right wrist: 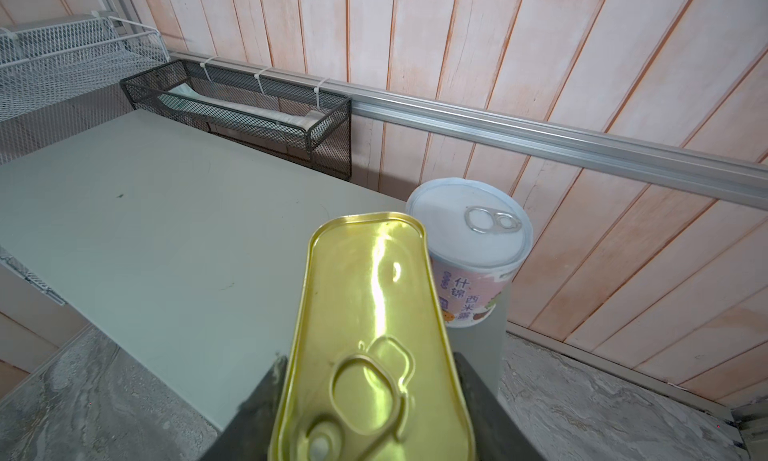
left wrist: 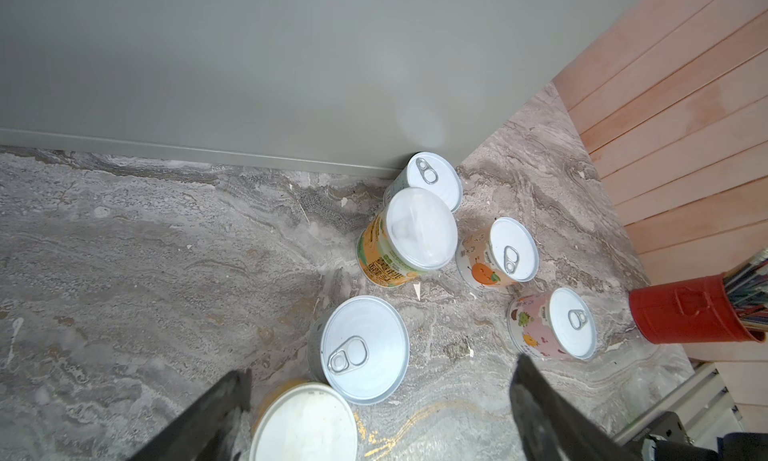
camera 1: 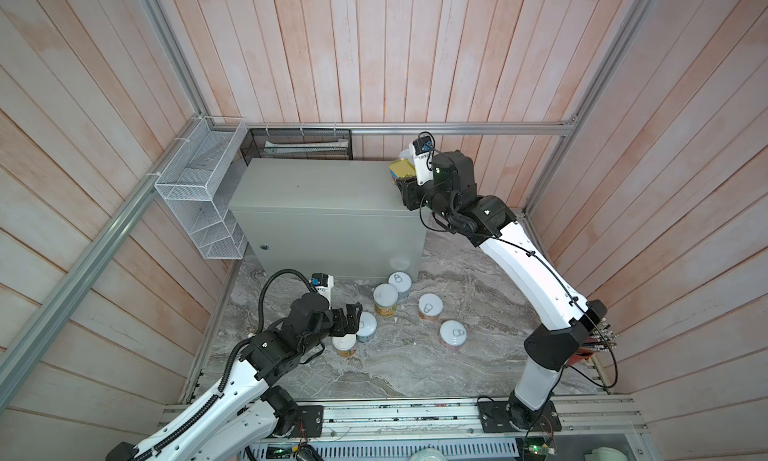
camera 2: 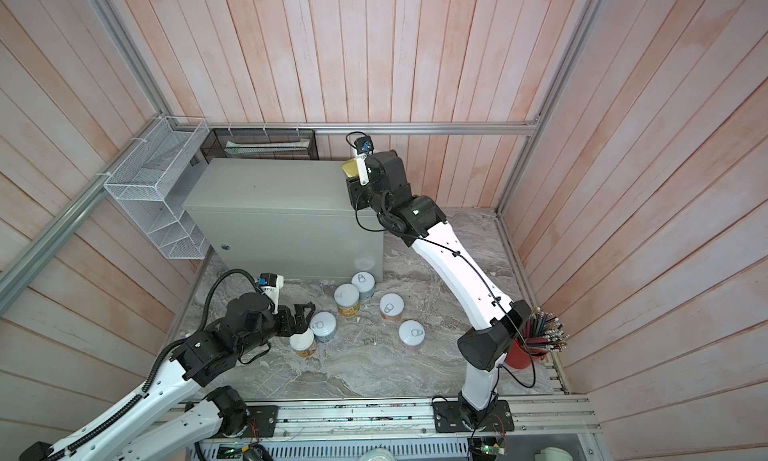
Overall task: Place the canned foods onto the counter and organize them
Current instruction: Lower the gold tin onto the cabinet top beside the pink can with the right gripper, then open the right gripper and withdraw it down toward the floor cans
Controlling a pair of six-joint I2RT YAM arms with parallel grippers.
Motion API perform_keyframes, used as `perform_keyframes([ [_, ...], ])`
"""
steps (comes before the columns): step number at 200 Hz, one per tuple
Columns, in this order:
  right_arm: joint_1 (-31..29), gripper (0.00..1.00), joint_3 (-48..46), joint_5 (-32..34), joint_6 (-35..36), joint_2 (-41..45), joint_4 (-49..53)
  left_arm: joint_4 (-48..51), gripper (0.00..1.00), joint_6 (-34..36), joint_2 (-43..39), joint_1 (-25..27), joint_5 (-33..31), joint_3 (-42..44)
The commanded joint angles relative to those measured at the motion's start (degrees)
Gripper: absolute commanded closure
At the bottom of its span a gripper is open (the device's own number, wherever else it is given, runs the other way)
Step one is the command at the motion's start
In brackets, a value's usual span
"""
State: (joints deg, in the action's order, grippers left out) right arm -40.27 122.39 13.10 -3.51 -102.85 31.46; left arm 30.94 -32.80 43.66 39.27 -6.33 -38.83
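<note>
In a top view, upper right of centre, the right gripper [camera 1: 405, 185] clamps the gold-topped tin [camera 1: 402, 169] over the right end of the counter [camera 1: 316, 189]: placing step, I'd say. Left wrist: the left gripper [left wrist: 380, 382] is spread wide and empty above loose cans [left wrist: 419, 230] on marble [left wrist: 145, 251]. Right wrist: the tin is lid-up, long axis pointing out toward the wall [right wrist: 457, 64], beside a pink can [right wrist: 469, 247]; next, lower and release clear.

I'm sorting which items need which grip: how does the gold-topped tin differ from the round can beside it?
The gold-topped tin is oblong with a shiny gold lid; the round can has a pale lid and a pink label. The tin is clamped in the right gripper; the can stands free on the counter, near its corner. Both sit lid-up and have pull tabs.
</note>
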Motion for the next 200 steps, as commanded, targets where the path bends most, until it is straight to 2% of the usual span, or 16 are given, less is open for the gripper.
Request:
perform_keyframes([
  [1, 1.05, 0.73, -2.70, -2.43, 0.74, 2.32, -7.53, 1.13, 0.00, -0.47, 0.36, -0.29, -1.30, -1.05],
  [51, 3.05, 0.73, -5.77, -3.76, -0.80, 2.90, -9.24, 1.49, 0.00, -0.68, 0.64, -0.31, -1.41, -1.49],
  [70, 3.90, 0.69, -6.70, -4.33, -1.32, 2.89, -9.64, 1.48, 0.00, -0.78, 0.77, -0.26, -1.30, -1.51],
  [85, 4.72, 0.61, -6.93, -5.87, -1.84, 2.91, -9.48, 1.57, 0.00, -0.78, 0.78, -0.33, -1.17, -1.51],
  [101, 5.20, 0.41, -7.38, -7.32, -2.37, 3.17, -9.64, 1.58, 0.00, -0.87, 0.82, -0.33, -1.05, -1.66],
  [120, 5.26, 0.27, -7.60, -9.09, -2.94, 3.82, -9.66, 1.67, 0.00, -0.93, 0.75, -0.33, -1.06, -1.80],
  [144, 5.23, 0.19, -8.58, -12.92, -3.42, 5.39, -10.80, 1.70, 0.00, -0.95, 0.74, -0.29, -0.84, -1.86],
  [200, 5.29, 0.17, -10.08, -16.19, -5.96, 10.21, -11.51, 1.98, 0.00, -1.31, 0.39, -0.32, -0.03, -2.06],
])
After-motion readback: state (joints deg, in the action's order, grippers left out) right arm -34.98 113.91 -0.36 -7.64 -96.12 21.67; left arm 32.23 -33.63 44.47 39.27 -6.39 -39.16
